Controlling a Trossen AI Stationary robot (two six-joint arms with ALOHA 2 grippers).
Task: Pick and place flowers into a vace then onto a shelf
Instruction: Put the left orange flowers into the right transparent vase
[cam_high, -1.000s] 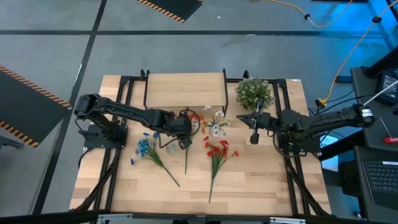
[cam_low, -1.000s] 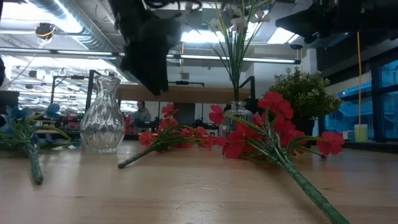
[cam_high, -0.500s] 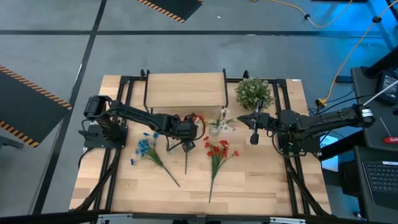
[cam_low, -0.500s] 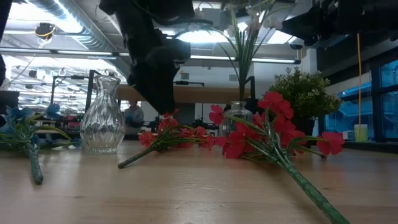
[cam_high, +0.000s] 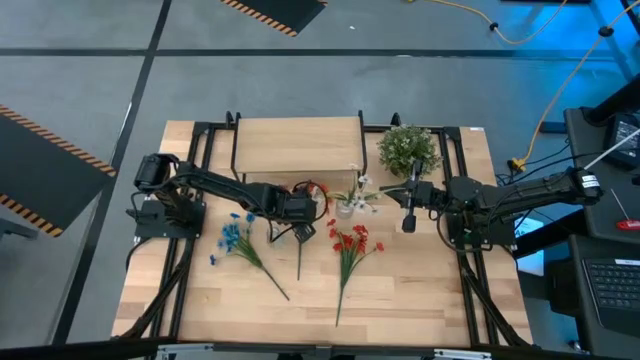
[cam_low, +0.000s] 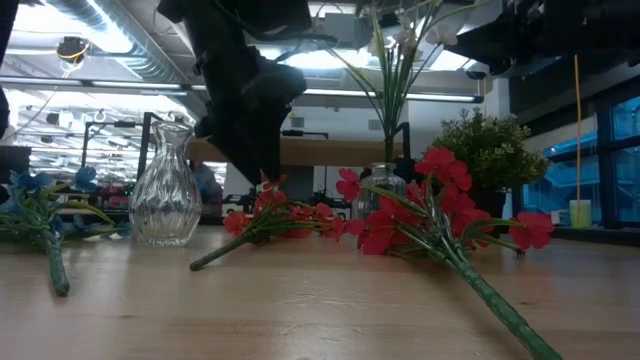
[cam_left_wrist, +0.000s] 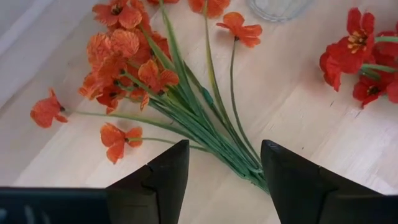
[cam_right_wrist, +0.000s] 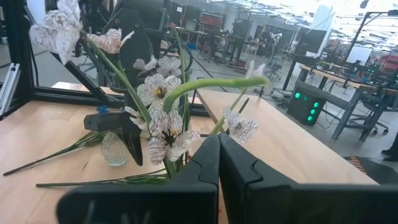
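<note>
The orange-red sprig (cam_left_wrist: 163, 81) lies flat on the table (cam_high: 420, 290), just at 6 o'clock of the shelf (cam_high: 298, 146), with its stem bundle running between the fingers of the left gripper (cam_left_wrist: 224, 180). That gripper is seen parted, straddling the stems with nothing yet held. The white sprig (cam_low: 392, 60) stands in a small glass vase (cam_low: 384, 182) at about 3 o'clock of the orange-red sprig. The red sprig (cam_high: 350, 245) lies at 5 o'clock of it, the blue sprig (cam_high: 236, 238) at 8 o'clock. A taller ribbed vase (cam_low: 166, 190) stands empty on the table.

The right gripper (cam_right_wrist: 217, 163) is closed, empty, and hovers near the white sprig, at 3 o'clock of it.

Risks are judged as follows:
- The stems fan out toward the blooms; if the fingers close too far up, only some strands may be caught and the sprig may hang crooked or slip.
- If the descent is too deep, the fingertips may be driven into the tabletop.
- The small vase is close by; it could be knocked over by a sweep of the left arm during the lift.

Against the earlier frames, the left gripper is found lower and nearer the orange-red sprig, with its fingers spread wider. The white sprig's blooms are seen slightly shifted. The right gripper is unchanged.
</note>
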